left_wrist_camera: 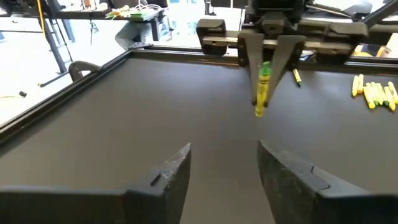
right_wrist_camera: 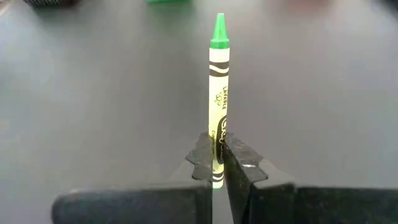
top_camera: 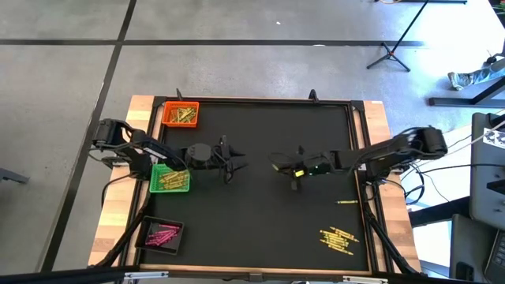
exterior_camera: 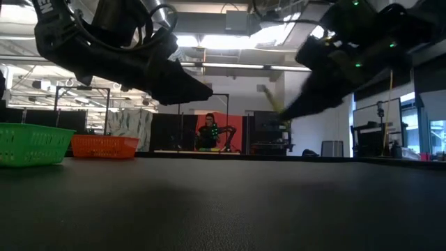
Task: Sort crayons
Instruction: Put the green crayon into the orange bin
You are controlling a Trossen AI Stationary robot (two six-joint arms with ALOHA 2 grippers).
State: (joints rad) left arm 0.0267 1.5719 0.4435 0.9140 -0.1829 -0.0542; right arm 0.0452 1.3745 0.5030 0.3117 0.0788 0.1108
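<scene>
Along the tabletop's [top_camera: 260, 229] left edge stand three small trays. The orange tray [top_camera: 181, 114] sits at the far left corner and holds orange-gold crayons [top_camera: 183, 115]. The green tray [top_camera: 170, 180] is midway along that edge with yellow-green crayons [top_camera: 169, 179] inside. The black tray [top_camera: 161, 234] near the near left corner holds pink crayons [top_camera: 161, 234].

The left arm reaches in from the left edge, passing just over the green tray, and its left pincer [top_camera: 230, 163] hangs left of the tabletop's middle. In its wrist view the two dark fingers [left_wrist_camera: 168, 177] stand apart with bare black surface between them, so this pincer is open and holds nothing. In the low view it hovers above the surface, tilted down toward the middle.

The right arm stretches in from the right edge, raised above the surface and tilted down toward the middle, with small green lights on its wrist. The right pincer [top_camera: 282, 167] is at the tabletop's middle, facing the left one, the two near each other but not touching. It is clamped on the green crayon [right_wrist_camera: 218, 93]: a thin stick with a yellow-green paper wrapper, black bands and a bright green pointed tip, pinched at its lower end so most of its length sticks out beyond the fingertips.

Toward the near right corner a loose cluster of yellow crayons [top_camera: 338, 239] lies on the surface, with a single yellow crayon [top_camera: 347, 203] apart from them, closer to the right edge.
</scene>
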